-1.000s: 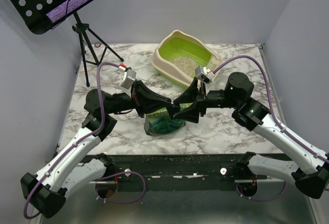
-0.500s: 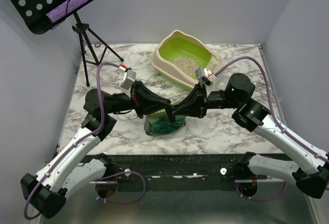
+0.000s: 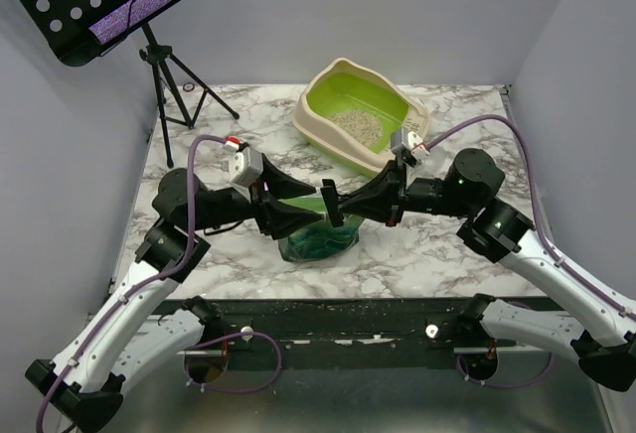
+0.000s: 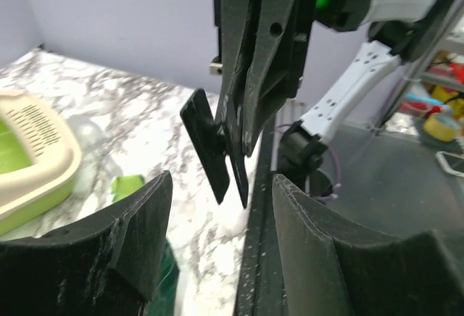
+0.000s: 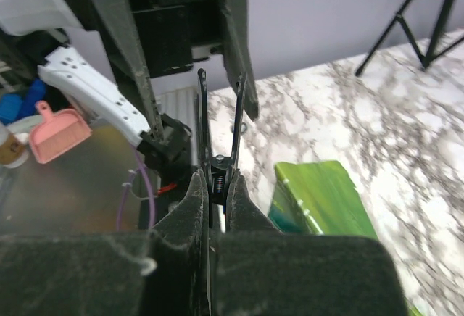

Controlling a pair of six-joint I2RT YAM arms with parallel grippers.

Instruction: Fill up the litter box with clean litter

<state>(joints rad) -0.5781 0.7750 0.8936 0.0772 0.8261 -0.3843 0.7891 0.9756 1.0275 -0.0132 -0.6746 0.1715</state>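
Right gripper: fingers pressed together, pinching a small black binder clip at its spring end. The clip's two open jaws stick out toward the left gripper. Left gripper: jaws spread wide, one finger on each side of the clip, holding nothing. Contact with the clip's jaws can't be told.

In the top view both grippers meet tip to tip at mid-table, with the clip between them above a crinkly green bag lying on the marble table. Whether the clip touches the bag is unclear.

The litter box is at the far side of the table, behind the grippers and apart from them. Clean litter forms a small pale patch on its green floor.
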